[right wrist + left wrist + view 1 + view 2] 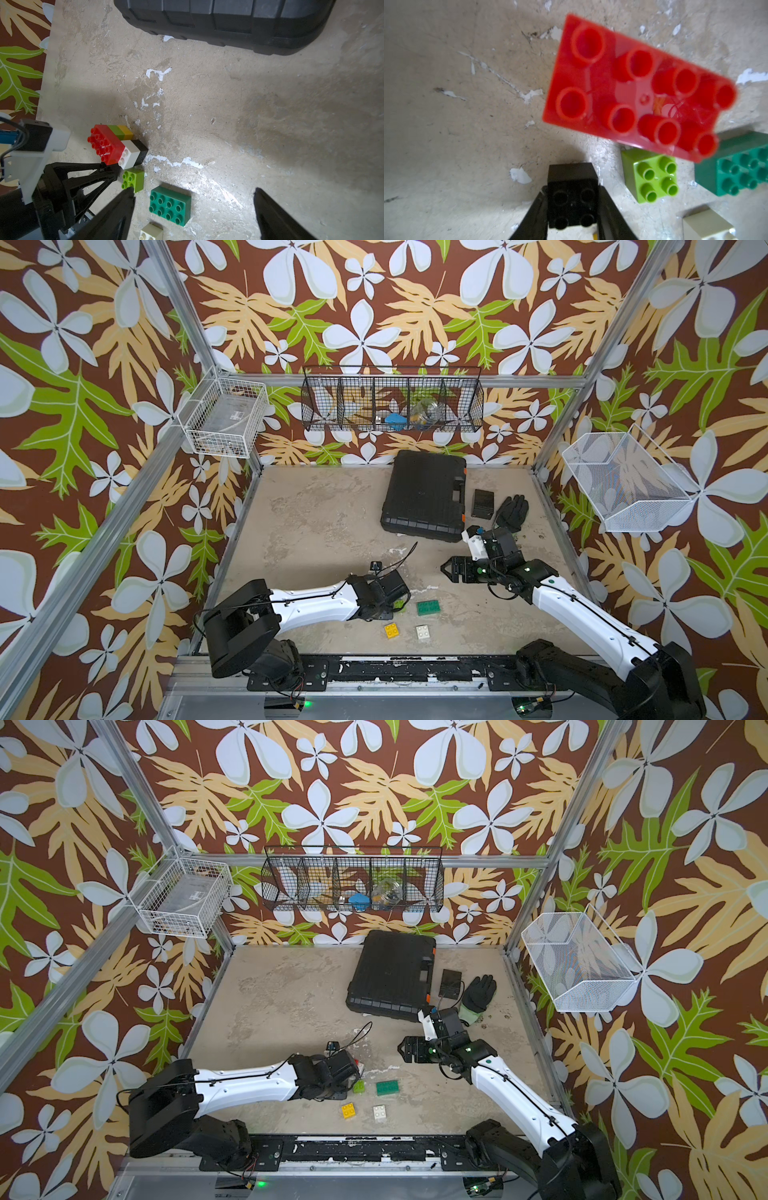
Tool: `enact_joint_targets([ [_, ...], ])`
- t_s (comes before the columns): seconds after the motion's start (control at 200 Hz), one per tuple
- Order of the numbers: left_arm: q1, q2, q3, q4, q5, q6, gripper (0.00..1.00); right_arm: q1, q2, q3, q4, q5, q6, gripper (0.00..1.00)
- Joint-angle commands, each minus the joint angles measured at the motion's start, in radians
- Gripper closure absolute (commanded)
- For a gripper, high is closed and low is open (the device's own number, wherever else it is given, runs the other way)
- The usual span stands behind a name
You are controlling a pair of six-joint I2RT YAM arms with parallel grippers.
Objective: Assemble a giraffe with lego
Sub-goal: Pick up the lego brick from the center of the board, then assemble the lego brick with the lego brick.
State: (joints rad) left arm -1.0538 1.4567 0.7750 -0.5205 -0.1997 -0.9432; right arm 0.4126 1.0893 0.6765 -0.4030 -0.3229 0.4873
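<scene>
My left gripper [572, 188] is shut on a black square brick [572, 199], low over the table. Just beyond it stands the partly built giraffe [116, 143]: a red body brick [639, 87] on a lime-and-yellow leg and a white-and-black leg. Loose lego lies beside it: a lime green brick [399, 604], a dark green long brick [427, 608], a yellow brick [391, 630] and a white brick [423, 632]. In both top views my left wrist hides most of the giraffe. My right gripper [444, 568] hangs open and empty, right of the bricks, apart from them.
A large black case [424, 493] lies at the back of the table [316, 522], with a small black box [483, 504] and a black glove [512, 512] to its right. Wire baskets [392, 404] hang on the walls. Aluminium frame posts bound the table.
</scene>
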Motion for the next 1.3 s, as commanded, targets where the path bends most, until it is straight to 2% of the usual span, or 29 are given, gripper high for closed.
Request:
enact_joint_targets([
  [0.0, 0.0, -0.045, 0.025, -0.087, -0.021, 0.018, 0.89, -0.002, 0.0, -0.003, 0.013, -0.008, -0.003, 0.08],
  [0.155, 0.0, -0.142, 0.104, -0.231, -0.041, 0.075, 0.9, -0.006, -0.011, -0.004, -0.004, -0.007, -0.012, 0.08],
  [0.265, 0.014, -0.159, 0.19, -0.296, -0.043, 0.155, 0.89, -0.008, -0.016, -0.01, -0.009, -0.006, -0.013, 0.08],
  [0.405, 0.106, -0.118, 0.256, -0.245, 0.052, 0.285, 0.89, -0.008, -0.014, -0.011, -0.006, -0.013, -0.008, 0.08],
  [0.53, 0.174, -0.04, 0.316, -0.231, 0.089, 0.41, 0.89, -0.008, -0.03, -0.002, -0.025, -0.004, -0.011, 0.08],
  [0.741, 0.232, 0.069, 0.361, -0.217, 0.146, 0.558, 0.89, -0.01, -0.064, 0.002, -0.063, 0.018, -0.022, 0.08],
  [1.296, 0.239, 0.094, 0.325, -0.218, 0.144, 0.567, 0.87, -0.012, -0.029, 0.024, -0.033, 0.006, -0.009, 0.08],
])
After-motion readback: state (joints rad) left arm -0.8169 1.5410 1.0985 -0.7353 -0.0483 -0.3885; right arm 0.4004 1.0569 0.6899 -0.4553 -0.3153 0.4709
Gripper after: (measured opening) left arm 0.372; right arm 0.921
